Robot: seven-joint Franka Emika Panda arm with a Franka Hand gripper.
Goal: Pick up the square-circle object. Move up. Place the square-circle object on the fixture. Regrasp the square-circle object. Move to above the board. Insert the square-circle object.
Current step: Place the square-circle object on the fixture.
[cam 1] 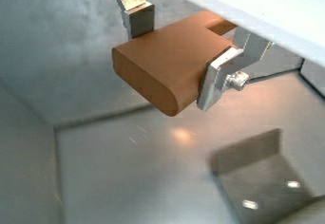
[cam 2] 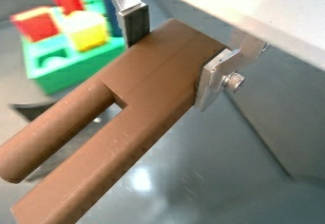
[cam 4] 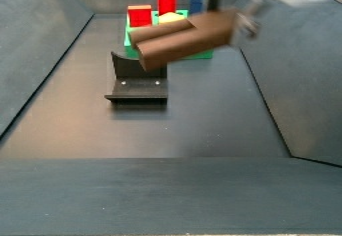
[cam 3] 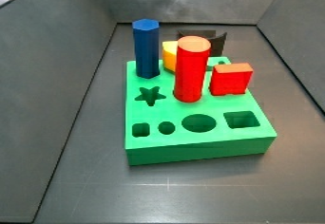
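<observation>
One brown peg [cam 2: 121,114], the square-circle object, sits clamped between the two fingers of the gripper [cam 2: 178,47], lifted clear of the floor; the silver plates press on its blocky end from both sides, closed only as far as the block's width allows. In a wrist view the peg's far end splits into two rounded prongs; one runs out of the picture, so its tip is cut off. In another wrist view the peg [cam 1: 172,62] shows only its rounded blocky end, and the gripper [cam 1: 178,43] itself is cropped above the plates. In a side view the peg [cam 4: 187,38] is blurred, hanging tilted in the air, and the gripper [cam 4: 245,22] beside it is a smear whose fingers cannot be made out. Below the held peg stands the fixture [cam 4: 136,78], a black bracket on a base plate, which the peg does not touch; a wrist view shows the fixture [cam 1: 260,176] under the hand as well. Beyond the hand lies the green board [cam 3: 197,123], carrying a blue post [cam 3: 146,47], a red cylinder [cam 3: 191,68], a red cube [cam 3: 231,78] and a yellow piece [cam 3: 169,52] half hidden behind the posts; the fixture's black top [cam 3: 200,38] peeks out behind them. Star, round, oval and square holes along its near edge stand empty. Dull grey metal floor [cam 4: 147,140] and sloping grey walls enclose everything.
</observation>
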